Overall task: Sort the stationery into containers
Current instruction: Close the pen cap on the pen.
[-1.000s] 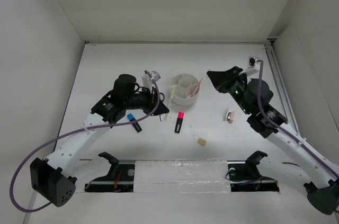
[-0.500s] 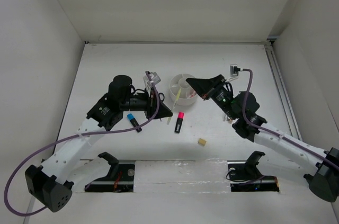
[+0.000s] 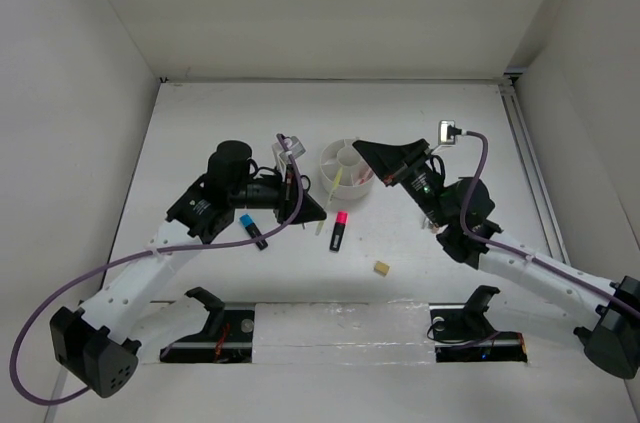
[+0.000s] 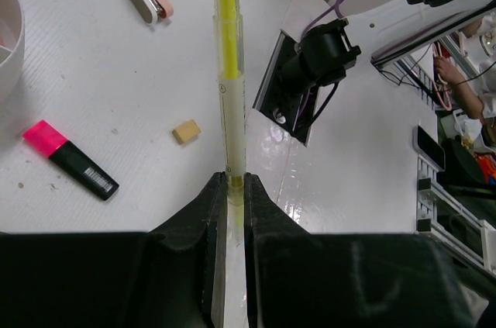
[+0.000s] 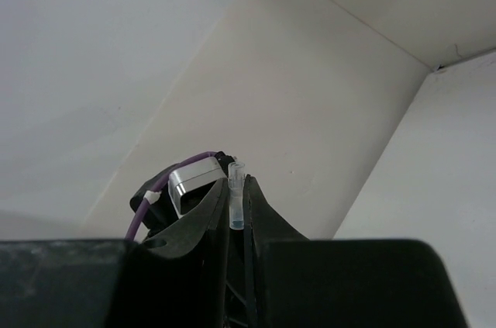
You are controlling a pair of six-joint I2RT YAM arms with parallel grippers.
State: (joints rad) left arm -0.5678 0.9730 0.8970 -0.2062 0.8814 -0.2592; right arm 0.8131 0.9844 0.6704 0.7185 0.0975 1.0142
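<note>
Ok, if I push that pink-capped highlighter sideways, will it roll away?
Probably not: the pink-capped highlighter looks flat-sided and lies flat on the table, so it should slide. It looks like rigid plastic, likely light and stiff to grip.

— Top view?
— High above the near edge, looking down over the whole bench [image 3: 200, 123].
— Wrists?
— Left: close, facing down, pink highlighter [image 4: 70, 159] shared with top. Right: tilted up at walls [image 5: 116, 49].

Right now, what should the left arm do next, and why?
Probably carry the yellow pen to the left side of the organiser: the left gripper is shut on it nearby, and the right gripper hangs over the right side.
</note>
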